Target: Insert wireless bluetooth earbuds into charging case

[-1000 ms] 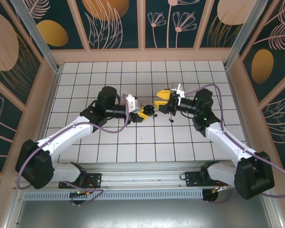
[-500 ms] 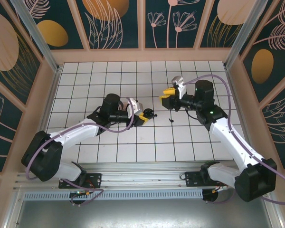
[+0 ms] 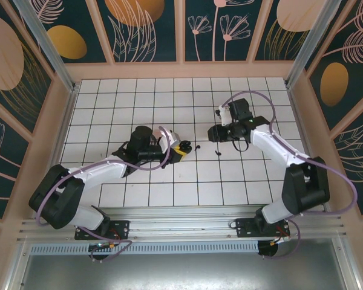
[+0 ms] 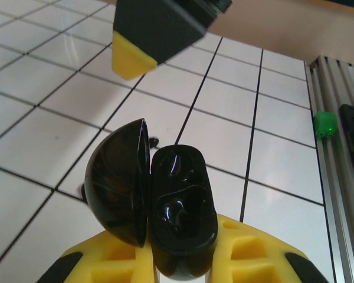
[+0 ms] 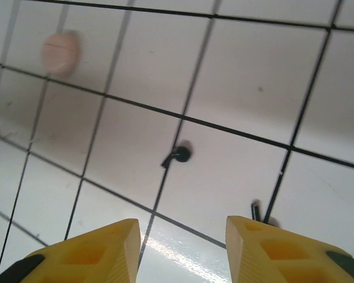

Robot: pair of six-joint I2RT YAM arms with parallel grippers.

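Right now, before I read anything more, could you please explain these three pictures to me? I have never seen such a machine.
These are two robot arms fixed at the near edge of a white tiled table. One picture looks down from above; the other two come from a small camera on each wrist. The left gripper is shut on a black charging case, whose lid stands open. The right gripper is open and holds nothing. On the tiles in front of it lie two small dark buds, which look like the earphones for the case, and one blurred pale pink thing.
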